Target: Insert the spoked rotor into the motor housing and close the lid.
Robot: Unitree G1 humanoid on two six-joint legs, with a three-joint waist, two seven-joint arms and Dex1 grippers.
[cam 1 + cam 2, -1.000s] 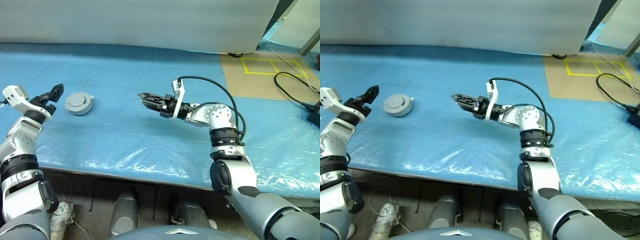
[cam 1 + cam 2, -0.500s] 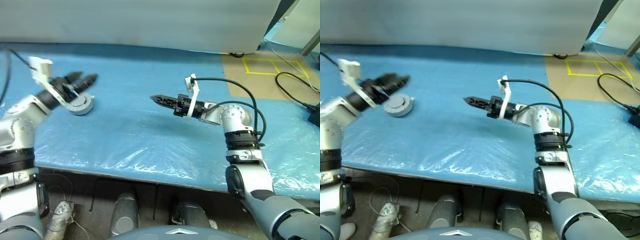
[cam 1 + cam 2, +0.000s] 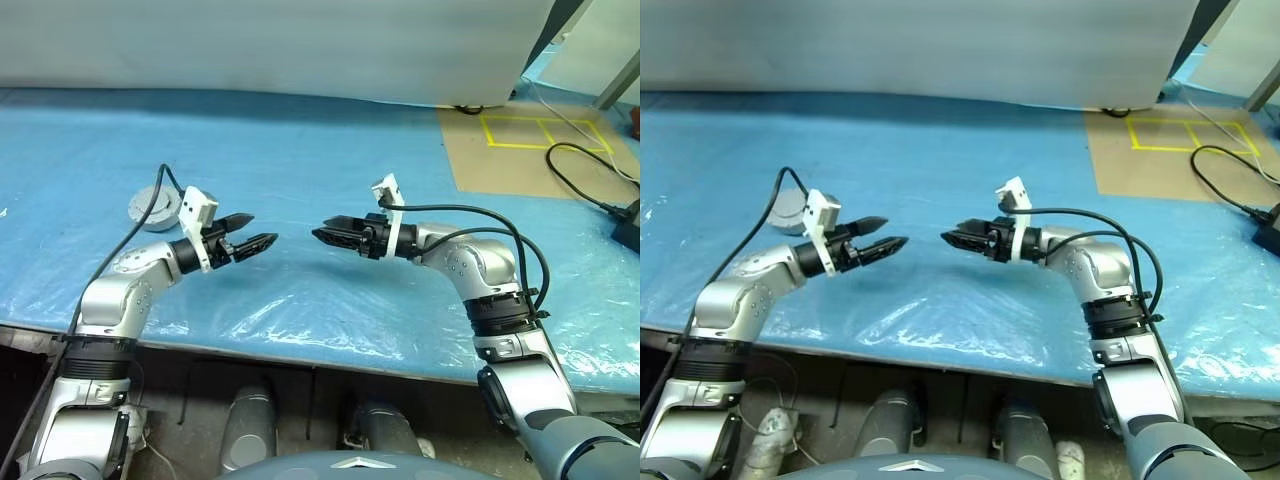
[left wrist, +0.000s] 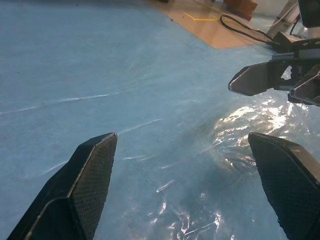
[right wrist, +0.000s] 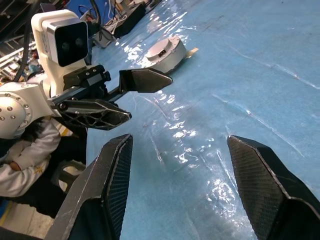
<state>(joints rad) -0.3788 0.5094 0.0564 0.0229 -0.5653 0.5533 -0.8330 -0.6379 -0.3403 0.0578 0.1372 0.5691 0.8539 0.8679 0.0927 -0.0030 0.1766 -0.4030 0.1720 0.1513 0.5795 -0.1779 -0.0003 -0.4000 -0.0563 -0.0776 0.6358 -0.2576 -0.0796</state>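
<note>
Since one second earlier, the left gripper (image 3: 256, 230) had swung from the far left edge of the table in toward the middle, passing the round grey-silver motor housing with its closed lid (image 3: 153, 208), and the right gripper (image 3: 327, 235) had drawn back a little toward the right. The two black-fingered grippers now pointed at each other above the blue plastic-covered table (image 3: 330, 160), tips near but apart, with a clear gap between them. The left gripper's fingers (image 4: 85, 185) stood wide apart and held nothing; between them, in the left wrist view, was bare blue sheet, and the tips of the right gripper (image 4: 280, 82) showed at the upper right. The right gripper's fingers (image 5: 107, 187) also stood spread, a bit less wide, and were empty; past them, in the right wrist view, were the left gripper (image 5: 127, 97) and its white wrist camera block (image 5: 62, 42). The motor housing lay flat on the table behind the left arm, well apart from both grippers and touched by neither. I could not make out the spoked rotor as a separate part. A black cable (image 3: 585, 185) ran over the brown board on the table with yellow tape marks (image 3: 535, 130) at the far right.
</note>
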